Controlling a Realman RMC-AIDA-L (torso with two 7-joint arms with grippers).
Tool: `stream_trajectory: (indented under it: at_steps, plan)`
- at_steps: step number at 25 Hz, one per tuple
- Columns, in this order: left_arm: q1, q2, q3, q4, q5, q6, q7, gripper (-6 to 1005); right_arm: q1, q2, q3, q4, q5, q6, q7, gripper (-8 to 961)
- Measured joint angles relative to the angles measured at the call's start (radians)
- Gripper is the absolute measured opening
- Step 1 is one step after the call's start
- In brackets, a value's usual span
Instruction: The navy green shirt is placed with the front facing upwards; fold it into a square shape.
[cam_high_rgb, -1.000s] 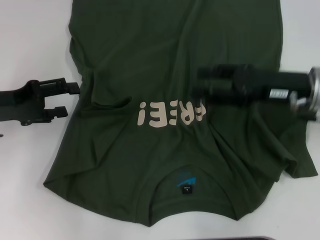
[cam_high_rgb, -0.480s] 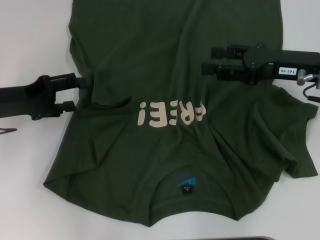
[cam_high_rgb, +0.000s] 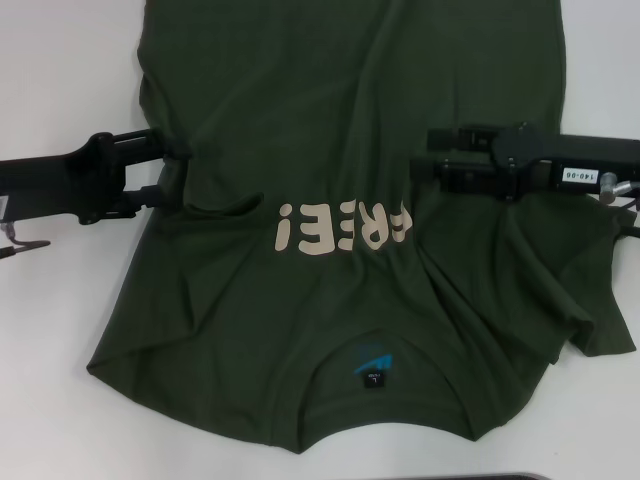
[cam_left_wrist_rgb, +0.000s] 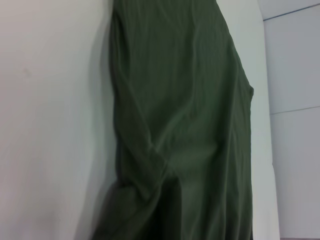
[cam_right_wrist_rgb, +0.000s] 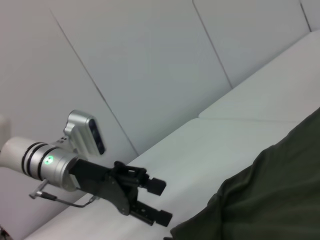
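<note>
- Head view: the large dark olive-green short-sleeved cotton shirt (cam_high_rgb: 340, 250) lies spread on the white table (cam_high_rgb: 60, 400), front side up, with its collar at the near edge and its body running away to the far edge of the picture.
- Cream block letters (cam_high_rgb: 345, 226) cross the chest, upside down from here, and a small blue-and-black neck label (cam_high_rgb: 371, 365) shows inside the collar at the near side.
- The cloth is rumpled, with long creases through the body. The right sleeve is bunched into folds on the near right, and a small pucker sits just left of the lettering.
- The black left gripper (cam_high_rgb: 165, 170) reaches in from the left at the shirt's left edge, level with the chest. Its two fingers stand apart, the farther one touching the hem of the cloth, the nearer one also over the edge of the cloth. No cloth is pinched between them.
- The black right gripper (cam_high_rgb: 425, 150), with a white number tag on its arm, lies over the right side of the shirt, just far of the lettering. Its fingers are spread, one farther and one nearer, with nothing between them.
- Left wrist view: olive cloth (cam_left_wrist_rgb: 185, 125) fills the middle, creased lengthwise, against white table.
- Right wrist view: the left gripper (cam_right_wrist_rgb: 157, 202) appears farther off with parted fingers at the shirt's edge (cam_right_wrist_rgb: 260, 200), a silver wrist cuff behind it.
</note>
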Motion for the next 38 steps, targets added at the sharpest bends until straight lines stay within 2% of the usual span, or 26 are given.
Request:
stream_trajectory:
  at_steps: [9, 13, 18, 21, 30, 33, 38]
  plan:
    - [-0.001, 0.0, 0.002, 0.002, -0.001, -0.001, -0.001, 873, 0.015, -0.012, 0.001, -0.001, -0.001, 0.0, 0.046, 734]
    - [0.001, -0.001, 0.002, 0.007, 0.001, 0.003, -0.002, 873, 0.044, -0.034, 0.0, -0.017, -0.01, 0.01, 0.17, 734]
    - [-0.003, -0.001, 0.002, 0.01, 0.001, 0.001, -0.011, 872, 0.101, -0.077, 0.0, -0.018, -0.103, 0.014, 0.367, 733]
    - [-0.006, -0.001, 0.002, 0.01, 0.002, 0.0, -0.013, 872, 0.128, -0.094, 0.0, -0.02, -0.147, 0.009, 0.451, 733]
    - [-0.014, 0.0, 0.004, 0.023, 0.008, -0.011, -0.017, 873, 0.181, -0.136, -0.001, -0.022, -0.229, -0.058, 0.642, 734]
    - [-0.025, 0.008, 0.02, 0.064, 0.009, -0.034, -0.017, 873, 0.197, -0.154, -0.001, -0.023, -0.252, -0.091, 0.686, 734]
    - [-0.049, 0.011, 0.058, 0.121, 0.009, -0.083, -0.016, 872, 0.196, -0.157, -0.001, -0.032, -0.253, -0.1, 0.69, 734]
